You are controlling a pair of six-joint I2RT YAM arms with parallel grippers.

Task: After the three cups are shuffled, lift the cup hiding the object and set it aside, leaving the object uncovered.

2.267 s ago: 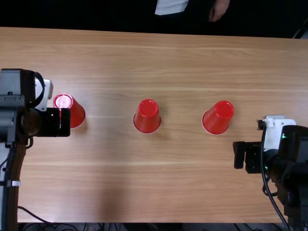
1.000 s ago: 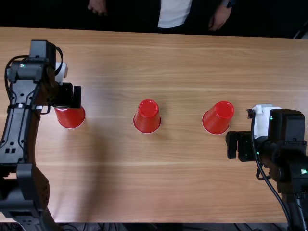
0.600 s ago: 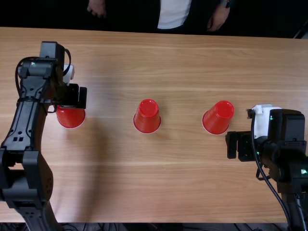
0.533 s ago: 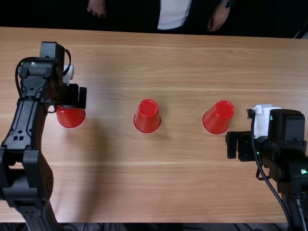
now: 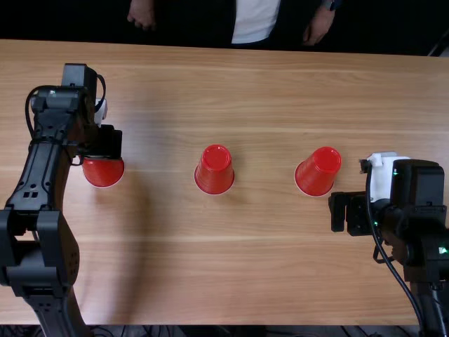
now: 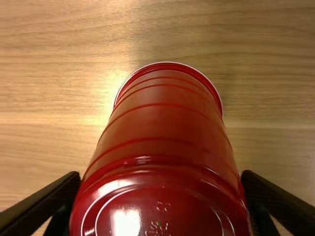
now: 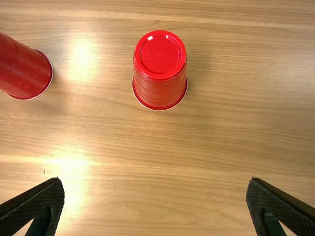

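On the tabletop (image 5: 266, 91), the left gripper (image 5: 98, 144) sits spread wide astride the left cup (image 5: 104, 172), whose rim seems to rest on the wood. The right gripper (image 5: 344, 212) is open and empty beside the right cup (image 5: 319, 170). This looks like the grasping step: next, close gently and lift straight up.

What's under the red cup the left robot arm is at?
Only the left cup itself shows, upside down with its rim down on the table. Its red wall covers whatever is underneath, so any hidden object there cannot be seen.
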